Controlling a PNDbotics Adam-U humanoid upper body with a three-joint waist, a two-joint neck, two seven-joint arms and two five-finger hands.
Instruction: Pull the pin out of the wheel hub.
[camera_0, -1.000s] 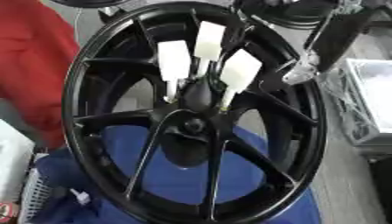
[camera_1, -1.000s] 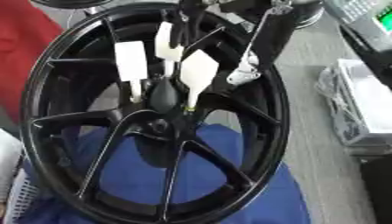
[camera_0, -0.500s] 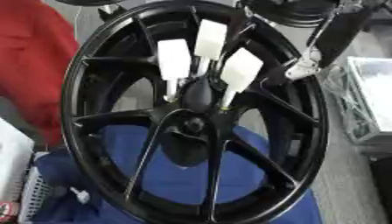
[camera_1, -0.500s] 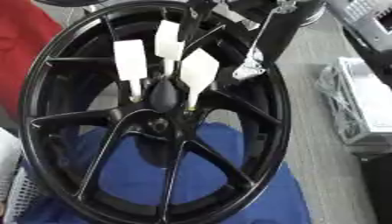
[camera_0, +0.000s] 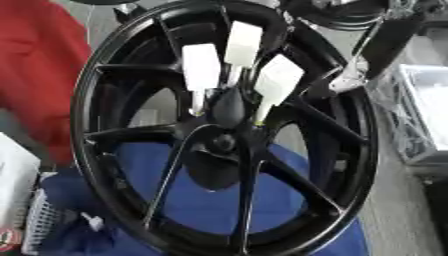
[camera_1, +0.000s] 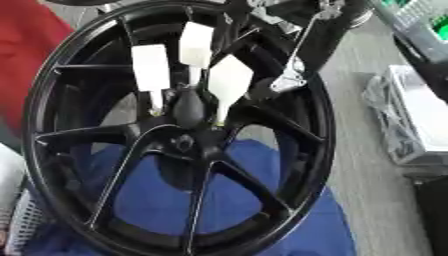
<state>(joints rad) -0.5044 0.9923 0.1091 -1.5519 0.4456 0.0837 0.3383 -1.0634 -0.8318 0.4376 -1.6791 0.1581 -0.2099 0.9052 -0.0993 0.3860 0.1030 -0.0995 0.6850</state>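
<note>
A black multi-spoke wheel (camera_0: 114, 150) lies nearly flat and fills both views. Three pins with flat white handles stick out of the hub (camera_0: 223, 142): a left pin (camera_0: 201, 67), a middle pin (camera_0: 242, 45) and a right pin (camera_0: 277, 82), each with its thin shaft running down toward the hub. A dark oval shape (camera_0: 229, 107) sits between their lower ends. My right arm (camera_0: 389, 42) comes in from the upper right. Its lower end carries a silver piece (camera_1: 289, 80) at the rim's upper right. The hand merges with the dark spokes. My left hand shows nowhere.
A blue cloth (camera_1: 166, 195) lies under the wheel's lower half. Something red (camera_0: 39, 70) fills the left edge. A white tray (camera_1: 420, 120) with wires stands on the grey surface at the right. A white mesh basket (camera_0: 31, 225) sits at the lower left.
</note>
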